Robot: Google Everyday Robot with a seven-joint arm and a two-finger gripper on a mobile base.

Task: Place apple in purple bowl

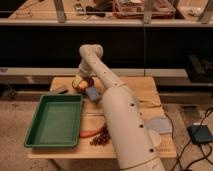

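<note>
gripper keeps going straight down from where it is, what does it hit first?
Likely the purple bowl: the gripper hangs at the table's far side with the apple right over it. Depth unclear.

Landmark: the green tray point(54, 120) on the bench point(145, 90).
Gripper: the gripper point(80, 81) sits just beyond the tray's far right corner, with the apple point(78, 84) over the purple bowl point(86, 83).
Right of tray: the white arm point(120, 117) runs diagonally from the near edge to the far side and blocks passage across the middle.
Near right of tray: a carrot point(90, 132) and a grape bunch point(101, 137) lie in the way.
Beyond tray: a dark flat object point(59, 90) and a grey-blue cup point(93, 94) crowd the far strip.
Inside tray: open floor, walled by a low rim.
Far right of arm: bare wood, then a grey pad point(160, 125).
</note>
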